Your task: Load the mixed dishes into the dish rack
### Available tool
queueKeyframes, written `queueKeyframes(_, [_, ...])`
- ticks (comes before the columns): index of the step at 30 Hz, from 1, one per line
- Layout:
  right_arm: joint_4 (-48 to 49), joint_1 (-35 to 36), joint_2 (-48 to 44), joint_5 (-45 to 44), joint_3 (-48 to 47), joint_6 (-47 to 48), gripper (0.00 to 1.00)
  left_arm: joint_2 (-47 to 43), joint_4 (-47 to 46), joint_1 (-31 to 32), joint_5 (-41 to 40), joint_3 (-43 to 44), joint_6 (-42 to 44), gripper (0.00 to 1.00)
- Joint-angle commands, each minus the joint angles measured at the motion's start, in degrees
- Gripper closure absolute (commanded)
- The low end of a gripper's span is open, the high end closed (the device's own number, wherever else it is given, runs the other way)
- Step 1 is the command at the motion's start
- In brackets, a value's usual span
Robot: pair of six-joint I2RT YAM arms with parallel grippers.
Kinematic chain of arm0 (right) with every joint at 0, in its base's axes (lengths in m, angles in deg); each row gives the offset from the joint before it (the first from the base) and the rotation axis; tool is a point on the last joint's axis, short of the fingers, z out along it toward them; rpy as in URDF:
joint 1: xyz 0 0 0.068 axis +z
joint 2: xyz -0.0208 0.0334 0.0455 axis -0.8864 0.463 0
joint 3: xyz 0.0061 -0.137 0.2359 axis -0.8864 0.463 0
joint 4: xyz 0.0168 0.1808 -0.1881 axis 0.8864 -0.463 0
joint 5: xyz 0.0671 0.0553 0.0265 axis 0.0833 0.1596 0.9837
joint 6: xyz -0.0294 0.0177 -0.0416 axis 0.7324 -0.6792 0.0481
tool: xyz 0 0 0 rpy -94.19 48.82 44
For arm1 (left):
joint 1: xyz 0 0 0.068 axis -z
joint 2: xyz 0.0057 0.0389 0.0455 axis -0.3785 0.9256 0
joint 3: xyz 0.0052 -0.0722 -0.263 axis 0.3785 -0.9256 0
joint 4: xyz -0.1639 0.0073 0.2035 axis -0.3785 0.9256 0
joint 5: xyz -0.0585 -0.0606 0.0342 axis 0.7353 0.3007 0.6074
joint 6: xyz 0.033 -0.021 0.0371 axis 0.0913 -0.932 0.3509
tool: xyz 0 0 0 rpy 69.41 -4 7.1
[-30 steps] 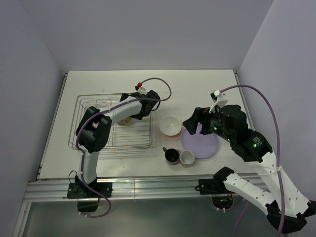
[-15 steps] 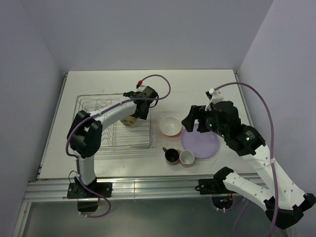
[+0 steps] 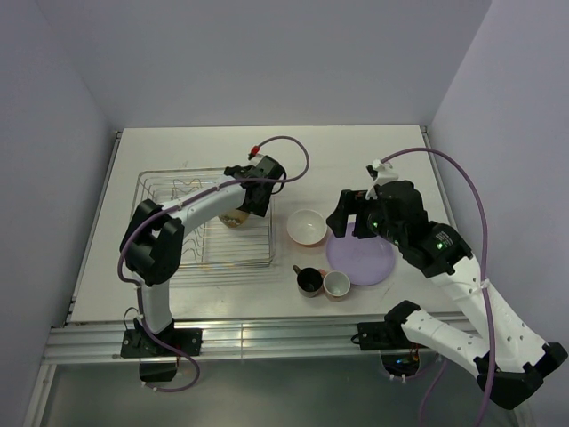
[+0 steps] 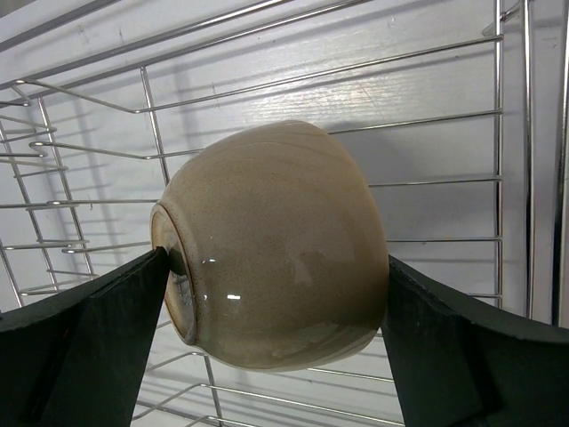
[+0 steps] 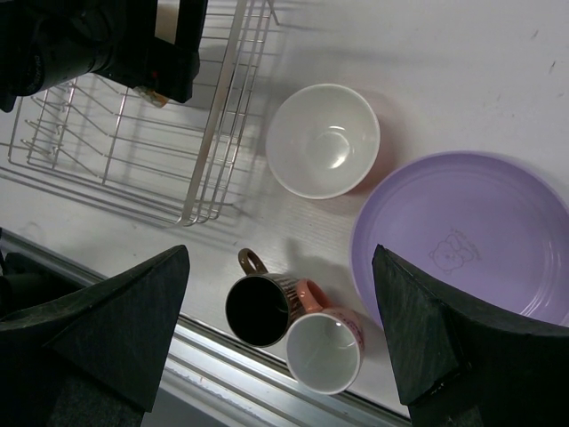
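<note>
**Surface and room.** White table with a metal rail along its near edge. Plain pale walls close it in on the left, far and right sides.

**Dish rack**. Silvery wire basket on the left half of the table, with rows of upright prongs inside.

**Beige bowl**. Inside the rack towards its right side, turned on its side, with the foot ring towards the left of the wrist view. Whether it rests on the wires cannot be told.

**Left gripper**. Reaches over the rack. Its fingers are open on either side of the beige bowl.

**Orange bowl**. Upright on the table just right of the rack, white inside showing, just beside the plate.

**Lilac plate**. Flat on the table right of the orange bowl, with a faint outline drawing in its centre. From above, the right arm covers its far edge.

**Dark cup** and **pink cup**. Both upright and touching each other, near the front rail, between rack and plate. The dark cup's handle points towards the rack.

**Right gripper**. Hangs above the loose dishes, fingers spread wide and holding nothing.

**Purple cable**. Loops along the right arm. A similar one runs along the left arm.
</note>
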Motion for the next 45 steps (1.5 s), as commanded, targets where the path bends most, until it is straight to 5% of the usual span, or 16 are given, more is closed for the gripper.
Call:
queueKeyframes(1, [1.3,-0.3,-0.3,-0.8,0.5,0.9,0.09,0.8,-2.6,0.0,4.3,-1.2,-1.2,0.01])
queueKeyframes(19, [3.0,-0.3,0.3,-0.4,2.0,1.4,0.09,6.4,0.4,-4.9,-6.4,-1.1,-5.9,0.01])
queueKeyframes(33, [3.7,-0.3,0.0,-0.2,3.1,1.6,0.09,0.2,-8.4,-6.8,15.7,-5.8,-1.4,0.01])
queueKeyframes(45, [5.1,-0.3,1.3,0.8,4.0,1.8,0.09,-1.6,-9.7,-6.6,14.2,-8.1,-0.3,0.01])
